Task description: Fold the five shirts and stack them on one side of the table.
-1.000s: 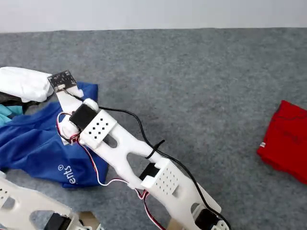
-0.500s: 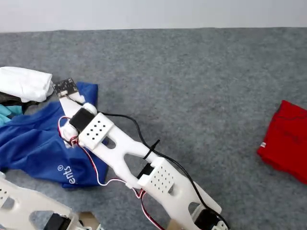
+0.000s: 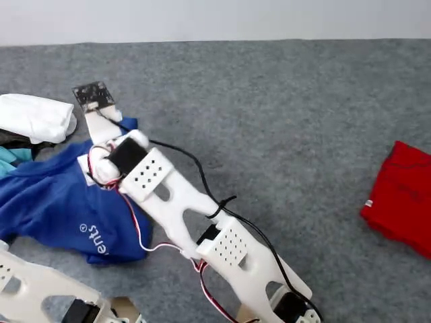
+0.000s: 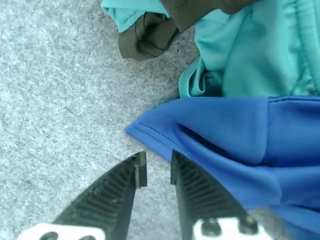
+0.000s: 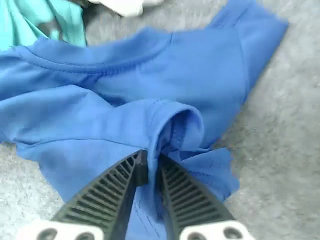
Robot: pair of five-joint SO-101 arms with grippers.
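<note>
Fingers (image 5: 125,185) of the right gripper (image 5: 152,169) pinch a fold of the blue shirt (image 5: 100,110), rumpled beside the teal shirt (image 4: 250,55), the left gripper (image 4: 158,168) barely parted, empty; limp, light cloth, I'd take corners.

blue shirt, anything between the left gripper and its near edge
Nothing visible. The left gripper is just short of the folded edge of the blue shirt, with only bare grey table cover between; the teal shirt lies beyond that edge, not in the path.
</note>
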